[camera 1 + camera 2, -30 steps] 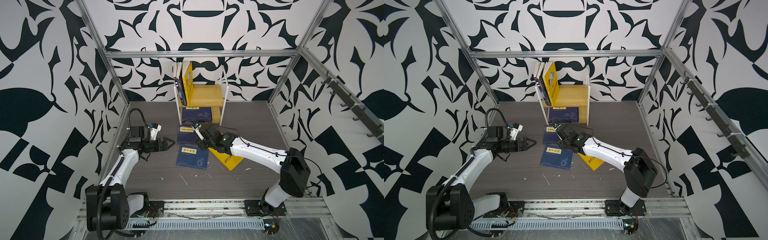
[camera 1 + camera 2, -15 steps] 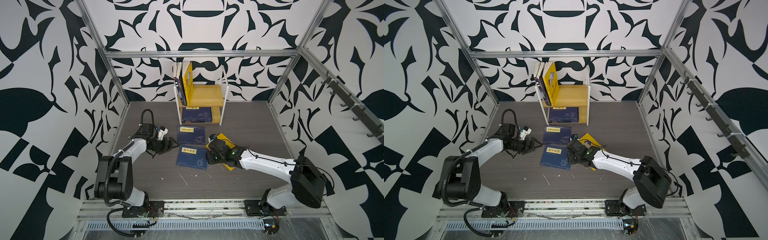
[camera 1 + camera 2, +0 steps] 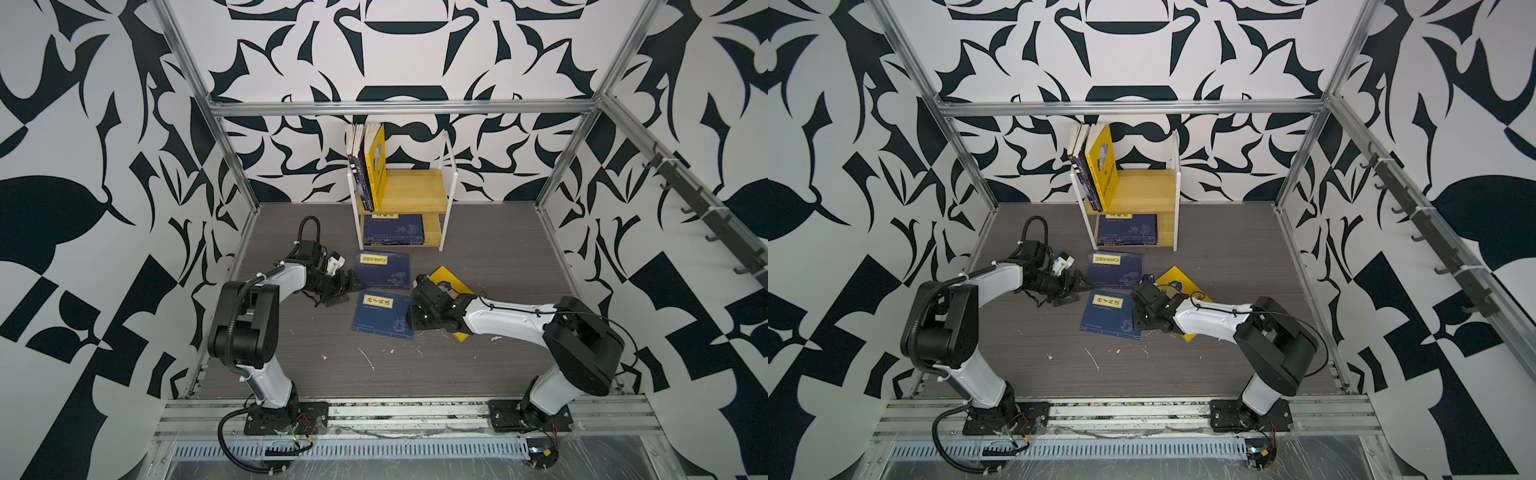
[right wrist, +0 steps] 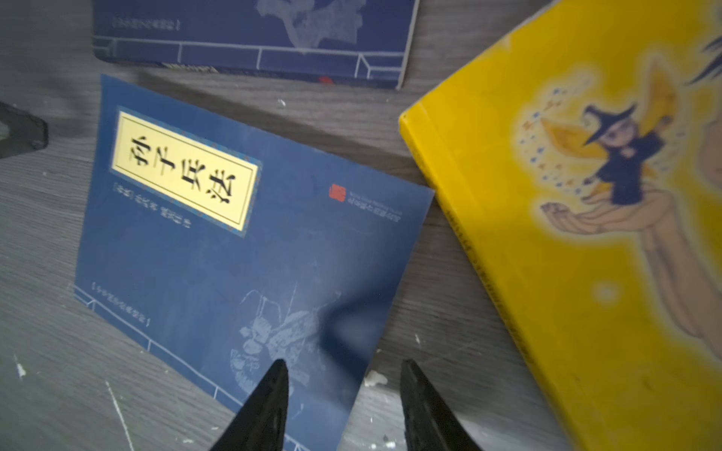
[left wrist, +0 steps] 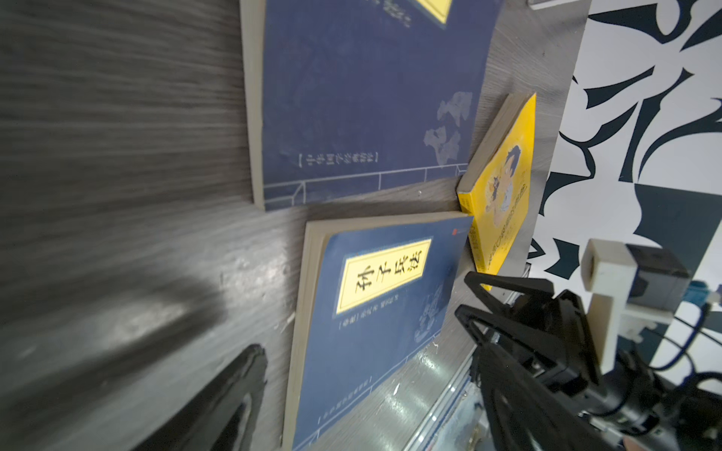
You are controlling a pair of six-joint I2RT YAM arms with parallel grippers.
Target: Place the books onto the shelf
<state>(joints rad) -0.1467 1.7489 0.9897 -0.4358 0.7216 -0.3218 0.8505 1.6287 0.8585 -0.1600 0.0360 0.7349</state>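
Observation:
Two navy books lie flat on the floor, a near one [image 3: 382, 313] [image 4: 234, 242] [image 5: 375, 312] and a far one [image 3: 384, 270] [image 5: 363, 97]. A yellow book [image 3: 446, 282] [image 4: 586, 234] lies to their right, partly under my right arm. The shelf [image 3: 415, 193] [image 3: 1142, 189] stands at the back with several books upright [image 3: 368, 166] on its top board and a navy book [image 3: 392, 228] on the lower one. My left gripper [image 3: 353, 290] [image 5: 363, 312] is open, low beside the navy books' left edges. My right gripper [image 3: 411, 321] [image 4: 343, 365] is part open, straddling the near navy book's right edge.
Metal frame posts [image 3: 232, 149] and patterned walls close in the floor on three sides. White scraps [image 3: 368, 359] litter the floor in front of the books. A rail [image 3: 415, 411] with both arm bases runs along the front.
My right gripper pulled back from the far navy book to the near one's right edge, its jaws narrowing. My left arm dropped low and edged right toward the books.

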